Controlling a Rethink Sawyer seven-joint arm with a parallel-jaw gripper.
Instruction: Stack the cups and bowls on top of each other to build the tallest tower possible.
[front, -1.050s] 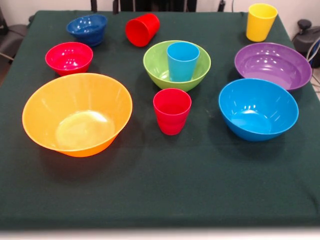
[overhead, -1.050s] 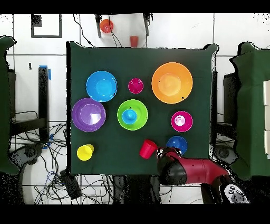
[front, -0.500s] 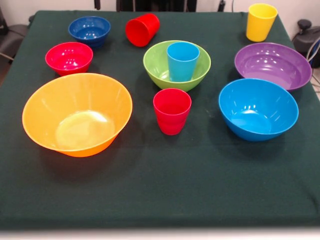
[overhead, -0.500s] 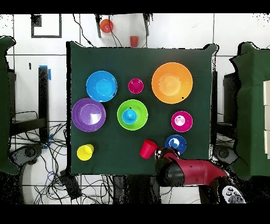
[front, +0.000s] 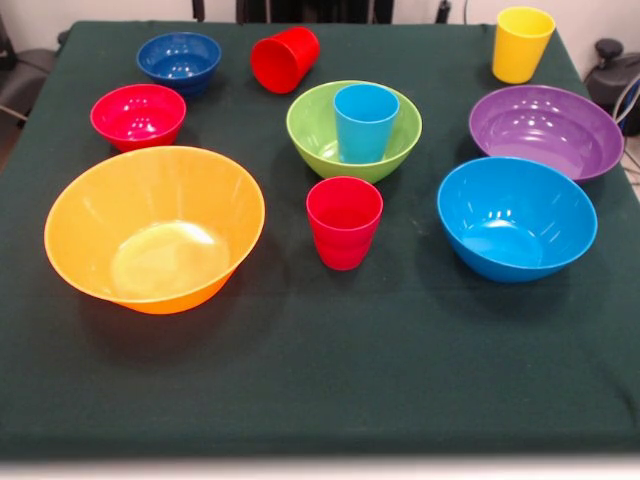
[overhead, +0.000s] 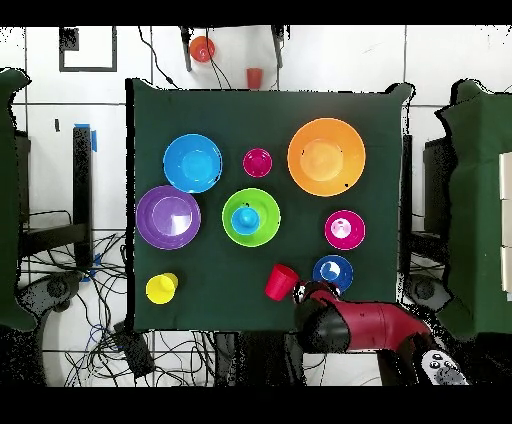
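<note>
No tower stands; the cups and bowls are spread over the table. A light blue cup (front: 365, 120) stands upright inside the green bowl (front: 310, 135). In front of it stands a red cup (front: 344, 221). A second red cup (front: 284, 58) lies tipped on its side beside the small dark blue bowl (front: 179, 58). The yellow cup (front: 521, 43) stands at a far corner. The orange bowl (front: 155, 228), red bowl (front: 138, 114), blue bowl (front: 516, 217) and purple bowl (front: 545, 128) sit apart. In the overhead view my gripper (overhead: 304, 295) hangs at the table's edge, between the tipped red cup (overhead: 281, 281) and the dark blue bowl (overhead: 332, 272).
The table (front: 320, 380) wears a dark green cloth. In the overhead view my red arm (overhead: 355, 325) lies just off its bottom edge. Cables (overhead: 100, 320) trail over the floor, and two small cups (overhead: 203, 48) stand on the floor beyond the far edge.
My arm has barely moved and still covers a little of the dark blue bowl's edge in the overhead view. That bowl has shifted slightly toward the tipped red cup.
</note>
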